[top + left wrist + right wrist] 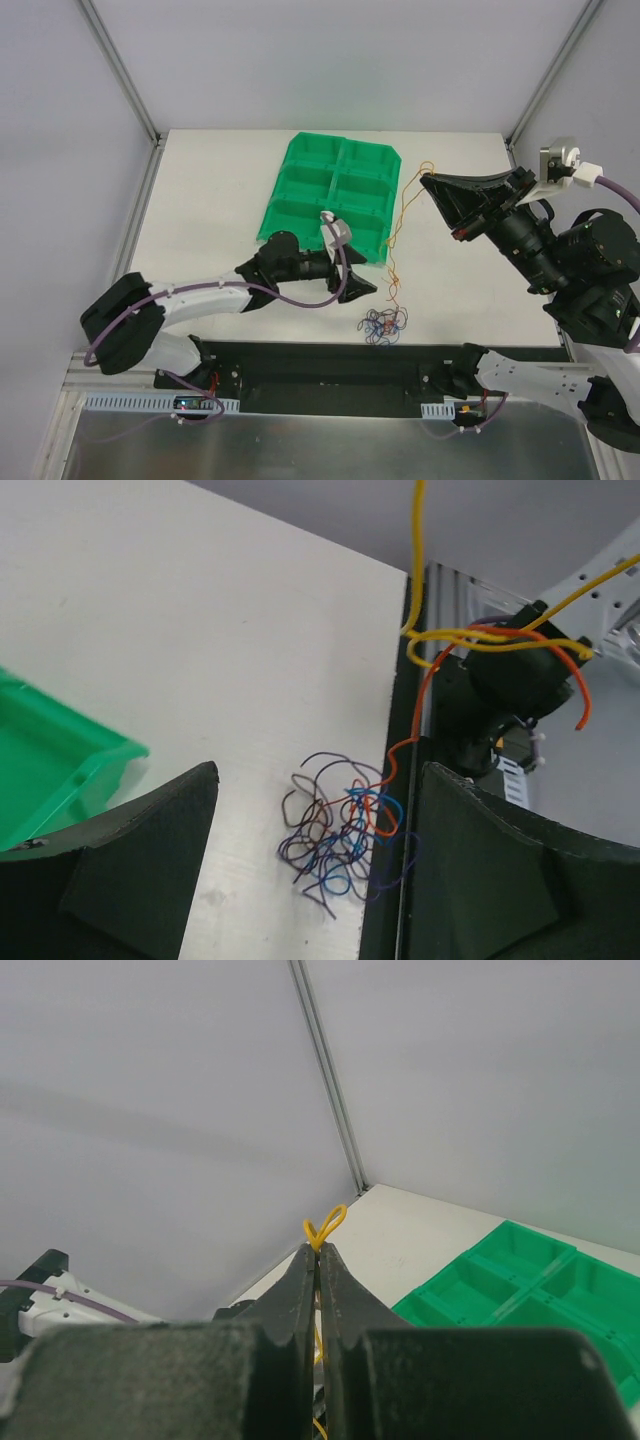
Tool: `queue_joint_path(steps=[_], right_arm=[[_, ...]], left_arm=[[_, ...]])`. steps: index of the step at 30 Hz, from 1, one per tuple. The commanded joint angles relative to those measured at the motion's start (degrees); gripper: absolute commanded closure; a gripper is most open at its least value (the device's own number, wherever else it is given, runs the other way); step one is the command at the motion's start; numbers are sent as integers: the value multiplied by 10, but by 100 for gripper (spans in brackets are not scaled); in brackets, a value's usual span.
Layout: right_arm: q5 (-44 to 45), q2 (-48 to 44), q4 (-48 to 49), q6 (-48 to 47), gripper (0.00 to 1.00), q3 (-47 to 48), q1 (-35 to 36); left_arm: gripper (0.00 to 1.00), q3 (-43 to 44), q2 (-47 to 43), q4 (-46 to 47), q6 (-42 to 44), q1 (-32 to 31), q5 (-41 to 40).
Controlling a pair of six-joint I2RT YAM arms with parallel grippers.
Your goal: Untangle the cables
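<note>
The right claw (317, 1252) is pinched shut on the yellow cable (325, 1228), held high. That cable looks only partly freed: it and an orange cable (586, 698) trail into the tangle (385, 325) on the counter (220, 200). The left claw (318, 780) hovers beside the tangle, wide open and empty. Most of the untangling remains.

Yellow cable (404, 200), orange cable (428, 680) lifted, trailing down into flat blue-purple tangle (340, 835).

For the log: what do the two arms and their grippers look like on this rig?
Both the left arm and right arm have white links between chunky black joints. A purple cable runs along each. The left gripper and right gripper carry broad matte black wedge-shaped fingers, with a pale camera block at each wrist. No markings legible.
</note>
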Motion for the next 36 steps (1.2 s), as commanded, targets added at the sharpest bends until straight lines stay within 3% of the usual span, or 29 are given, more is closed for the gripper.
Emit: queue_joint_path(steps=[1, 8, 10, 15, 19, 23, 28, 32, 36], right_arm=[[9, -4, 34, 4, 99, 12, -1], [7, -9, 35, 9, 99, 2, -2], [7, -9, 35, 10, 99, 1, 0], [14, -12, 39, -1, 99, -2, 0], [61, 8, 19, -25, 99, 22, 0], [126, 15, 21, -52, 99, 32, -1], [180, 14, 51, -91, 99, 25, -1], [202, 19, 73, -103, 99, 2, -1], [217, 43, 78, -97, 99, -31, -5]], left_arm=[[19, 89, 83, 79, -6, -27, 130], [21, 148, 183, 167, -95, -37, 191], [26, 168, 206, 174, -112, -38, 188], [79, 182, 209, 62, -61, -37, 94], [100, 119, 157, -6, -35, -18, -12], [100, 16, 83, -77, -59, 35, -126], [100, -55, -42, -238, -80, 117, -256], [100, -80, -141, -321, -79, 121, -385], [100, -91, -212, -367, -98, 124, -435]])
